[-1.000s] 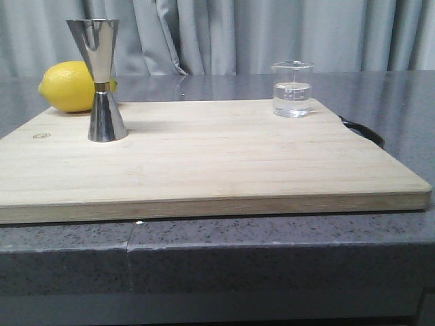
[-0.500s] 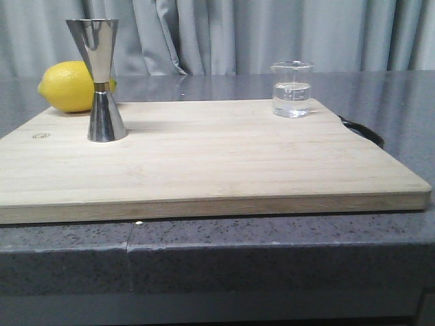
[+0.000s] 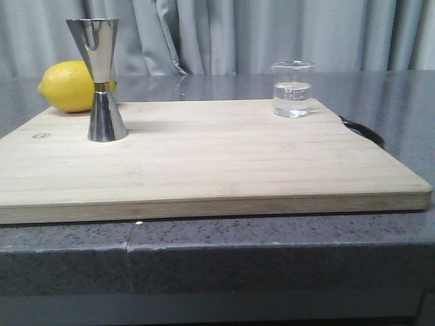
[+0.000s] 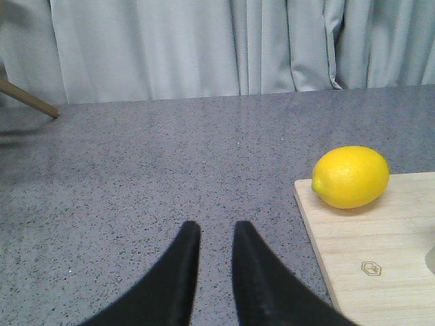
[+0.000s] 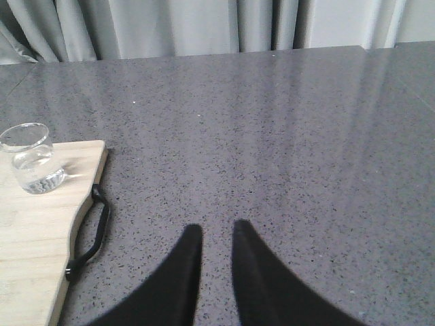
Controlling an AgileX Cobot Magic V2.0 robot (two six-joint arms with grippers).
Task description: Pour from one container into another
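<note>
My right gripper (image 5: 212,234) hangs over bare counter, fingers slightly apart; the glass beaker (image 5: 30,157) sits far left of frame. My left gripper (image 4: 214,234), likewise slightly parted, holds nothing.

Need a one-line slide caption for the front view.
Steel jigger and water-filled glass beaker stand apart on a wooden cutting board, lemon behind; no gripper in view.

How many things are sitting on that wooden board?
3: a lemon at the back left corner, a steel jigger just in front of it, and a glass beaker at the back right.
</note>
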